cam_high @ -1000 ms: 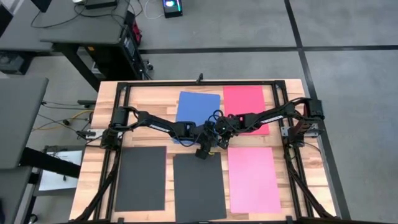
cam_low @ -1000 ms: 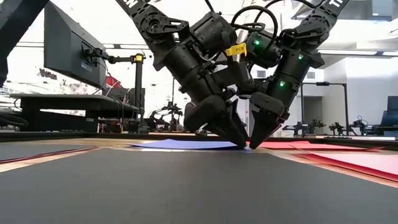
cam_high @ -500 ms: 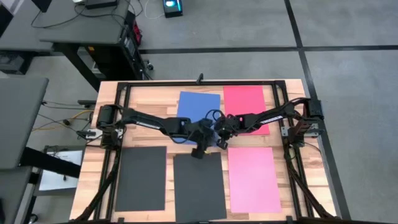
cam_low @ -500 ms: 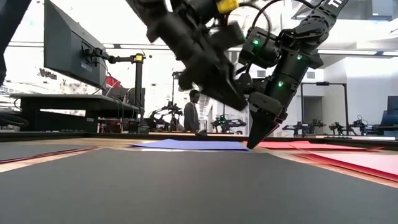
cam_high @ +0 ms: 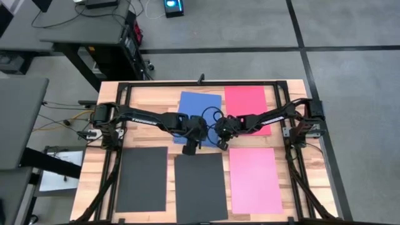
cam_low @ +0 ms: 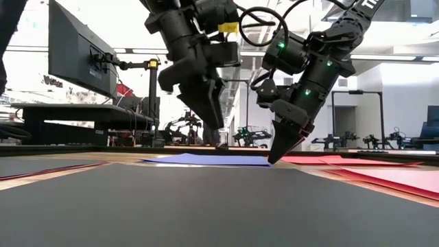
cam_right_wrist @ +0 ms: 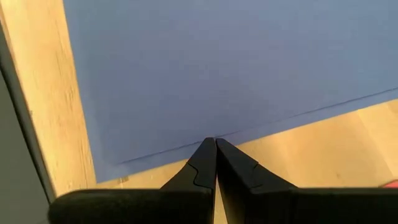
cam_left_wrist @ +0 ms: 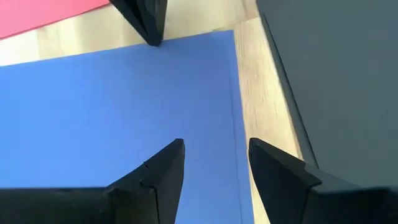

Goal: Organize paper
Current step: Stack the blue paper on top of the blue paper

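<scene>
While the blue sheet [cam_high: 199, 108] lies flat at the tabletop's [cam_high: 159, 98] far edge, right gripper [cam_low: 273, 157], fingers pressed together, tips at its near corner, left gripper [cam_left_wrist: 214, 163] hovering above, fingers spread and empty, red sheet [cam_high: 246, 106] beside, black sheets [cam_high: 199, 186] nearer, monitor [cam_low: 79, 53] behind.

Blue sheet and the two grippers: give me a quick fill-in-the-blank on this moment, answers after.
1. The right gripper, its tips at the edge of the blue sheet, is ____.
2. The left gripper hangs above that sheet with its fingers ____.
3. The number of dark grey sheets on the table is ____.
4. Right of the blue sheet lies the ____ sheet.

Answers: shut; open; two; red
</scene>
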Controlling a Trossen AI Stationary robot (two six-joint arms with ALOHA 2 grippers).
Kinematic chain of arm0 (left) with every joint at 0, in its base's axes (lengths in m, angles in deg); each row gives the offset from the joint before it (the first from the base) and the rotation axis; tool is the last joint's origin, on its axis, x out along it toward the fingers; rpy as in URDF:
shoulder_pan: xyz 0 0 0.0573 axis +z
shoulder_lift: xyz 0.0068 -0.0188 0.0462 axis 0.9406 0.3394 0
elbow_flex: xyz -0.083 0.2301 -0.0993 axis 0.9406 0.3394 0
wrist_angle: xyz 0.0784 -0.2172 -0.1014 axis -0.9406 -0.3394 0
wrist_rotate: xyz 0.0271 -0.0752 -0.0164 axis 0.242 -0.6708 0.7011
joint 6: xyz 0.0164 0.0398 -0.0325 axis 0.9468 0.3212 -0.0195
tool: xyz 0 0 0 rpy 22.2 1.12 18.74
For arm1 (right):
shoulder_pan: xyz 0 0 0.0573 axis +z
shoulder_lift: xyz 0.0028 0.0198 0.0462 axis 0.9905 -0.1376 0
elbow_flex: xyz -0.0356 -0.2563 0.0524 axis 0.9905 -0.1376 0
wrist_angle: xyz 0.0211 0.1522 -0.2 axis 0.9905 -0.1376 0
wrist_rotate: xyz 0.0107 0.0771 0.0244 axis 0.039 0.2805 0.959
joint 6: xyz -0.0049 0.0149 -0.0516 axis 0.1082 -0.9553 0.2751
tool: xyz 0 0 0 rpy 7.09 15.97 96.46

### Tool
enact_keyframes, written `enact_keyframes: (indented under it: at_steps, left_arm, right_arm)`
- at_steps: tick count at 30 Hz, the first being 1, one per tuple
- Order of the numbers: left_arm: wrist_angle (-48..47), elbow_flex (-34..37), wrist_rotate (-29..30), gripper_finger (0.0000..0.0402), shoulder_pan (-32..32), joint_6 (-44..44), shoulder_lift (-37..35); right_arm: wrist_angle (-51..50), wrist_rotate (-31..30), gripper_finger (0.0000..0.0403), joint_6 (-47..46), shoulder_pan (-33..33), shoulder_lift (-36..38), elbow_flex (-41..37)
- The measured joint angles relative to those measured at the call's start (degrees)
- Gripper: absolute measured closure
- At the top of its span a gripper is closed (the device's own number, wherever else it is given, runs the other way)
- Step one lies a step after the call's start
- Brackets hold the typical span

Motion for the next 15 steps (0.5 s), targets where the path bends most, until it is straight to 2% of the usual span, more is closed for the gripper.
enact_keyframes:
  at_steps: [7, 15]
  left_arm:
    - [2.56, 5.92, -0.10, 0.0240, 0.92, -0.40, -6.95]
    - [18.43, 24.94, 0.58, 0.0240, 7.02, -1.95, -21.15]
  right_arm:
    - [-0.05, -0.01, 0.0403, -0.09, 0.15, 0.08, -0.02]
    - [0.00, -0.02, 0.0403, 1.00, 0.17, 0.17, -0.02]
